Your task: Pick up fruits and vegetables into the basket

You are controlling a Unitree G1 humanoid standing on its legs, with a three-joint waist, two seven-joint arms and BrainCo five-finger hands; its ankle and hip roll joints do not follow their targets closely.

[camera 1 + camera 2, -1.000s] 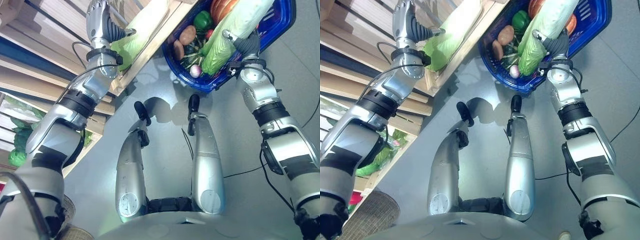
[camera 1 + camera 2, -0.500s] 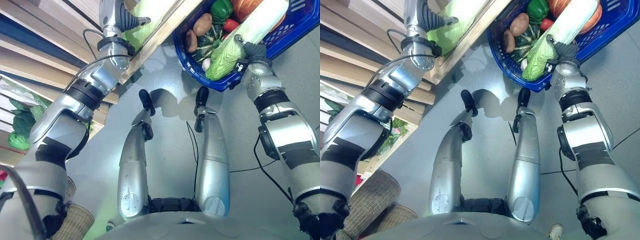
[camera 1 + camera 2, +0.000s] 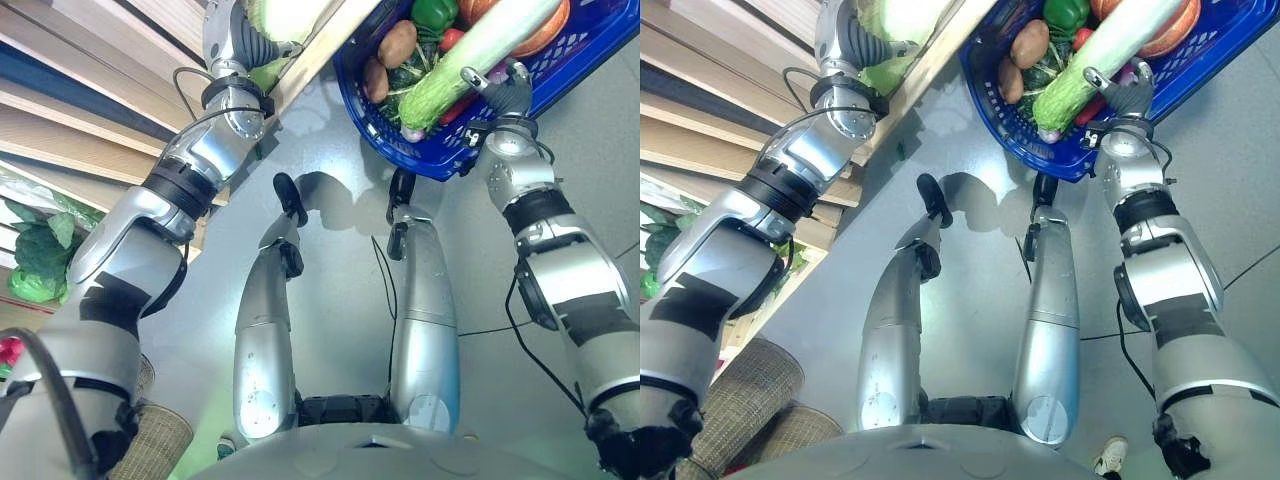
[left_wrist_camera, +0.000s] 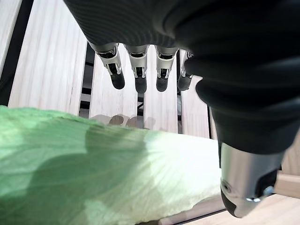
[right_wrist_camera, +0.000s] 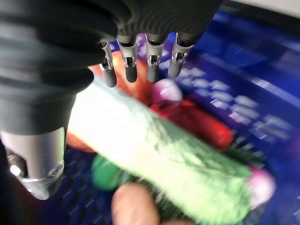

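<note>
- Looking down from the head views, we see our right hand (image 3: 505,88) over the blue basket (image 3: 560,60), cabbage (image 3: 470,60) lying inside.
- Right wrist view: fingers (image 5: 140,61) straight, cabbage released.
- Left wrist view: our left hand (image 4: 145,70), fingers spread, hovers above the shelf cabbage (image 4: 93,164); closing on it looks next.

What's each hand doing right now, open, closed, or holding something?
Left hand: open, fingers straight above the cabbage on the wooden shelf, holding nothing.
Right hand: open over the blue basket, the long cabbage just below it.
</note>
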